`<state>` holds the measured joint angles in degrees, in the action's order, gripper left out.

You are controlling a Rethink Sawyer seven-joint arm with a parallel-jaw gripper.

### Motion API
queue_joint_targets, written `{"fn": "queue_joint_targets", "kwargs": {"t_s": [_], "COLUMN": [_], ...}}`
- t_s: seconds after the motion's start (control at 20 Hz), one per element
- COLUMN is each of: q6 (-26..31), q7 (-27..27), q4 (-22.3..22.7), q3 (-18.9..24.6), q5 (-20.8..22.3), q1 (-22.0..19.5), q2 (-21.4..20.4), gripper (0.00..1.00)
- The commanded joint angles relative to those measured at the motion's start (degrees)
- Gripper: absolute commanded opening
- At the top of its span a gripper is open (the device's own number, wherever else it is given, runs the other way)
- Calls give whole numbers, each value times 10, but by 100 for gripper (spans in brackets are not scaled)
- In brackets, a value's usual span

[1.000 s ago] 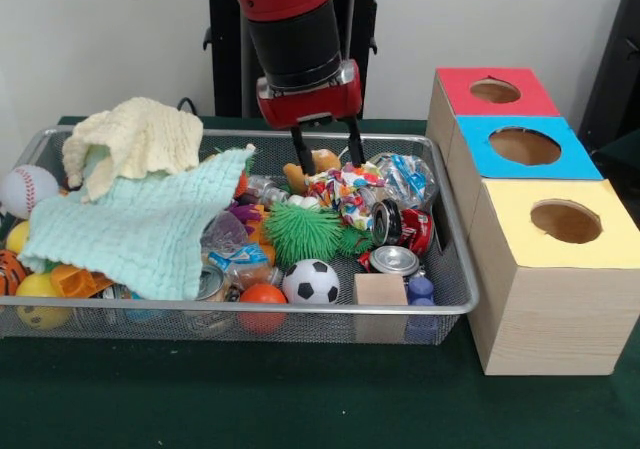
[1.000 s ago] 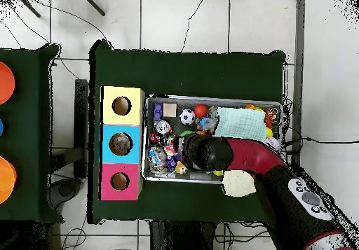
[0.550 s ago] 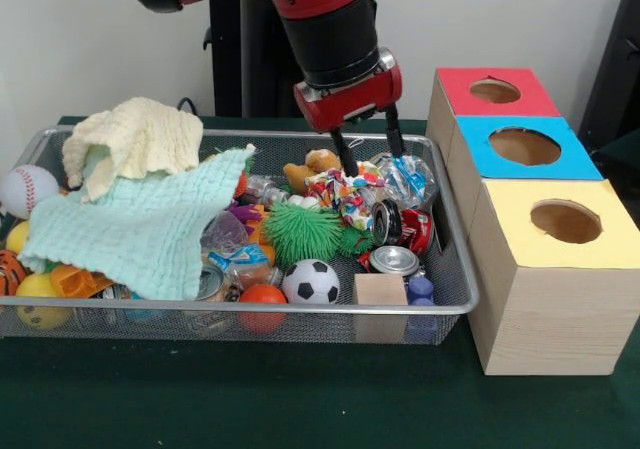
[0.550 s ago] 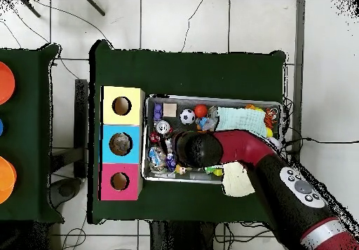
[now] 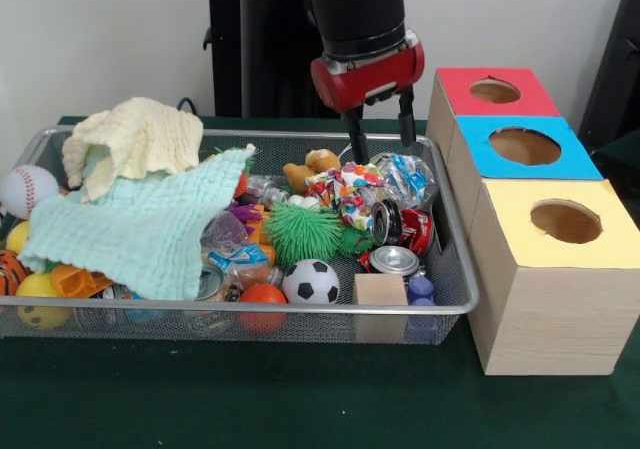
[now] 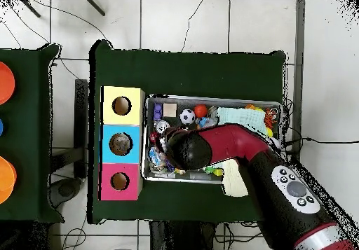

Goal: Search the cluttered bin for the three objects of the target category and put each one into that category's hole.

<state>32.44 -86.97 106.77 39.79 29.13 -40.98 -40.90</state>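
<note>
Shifted toward the coloured boxes and risen since a second ago, red and black end effector (image 5: 381, 137), fingers apart and empty, above crinkled clear plastic wrapper (image 5: 404, 177) in silver wire mesh bin (image 5: 455, 269), beside red-topped wooden box (image 5: 497, 91).

Wire bin (image 5: 455, 299) crammed with clutter; red (image 5: 497, 91), blue (image 5: 524, 146), yellow (image 5: 565, 220) holes alongside.

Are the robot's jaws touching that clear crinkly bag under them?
Cannot tell. In the front view the gripper hangs open right at the bag, their outlines overlapping; overhead, the arm hides the gripper.
</note>
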Motion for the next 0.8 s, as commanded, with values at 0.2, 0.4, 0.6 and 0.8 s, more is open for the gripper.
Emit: {"fn": "queue_joint_targets", "kwargs": {"t_s": [0.2,0.4,0.6,0.8], "q6": [36,37,38,33], "q7": [46,51,60,76], "q4": [-27,-28,-38,-49], "q3": [-32,-30,-31,-30], "q5": [74,80,91,103], "q1": [6,-2,-9,-28], "q2": [-82,-78,-60,-33], "gripper": [100,100,100,100]}}
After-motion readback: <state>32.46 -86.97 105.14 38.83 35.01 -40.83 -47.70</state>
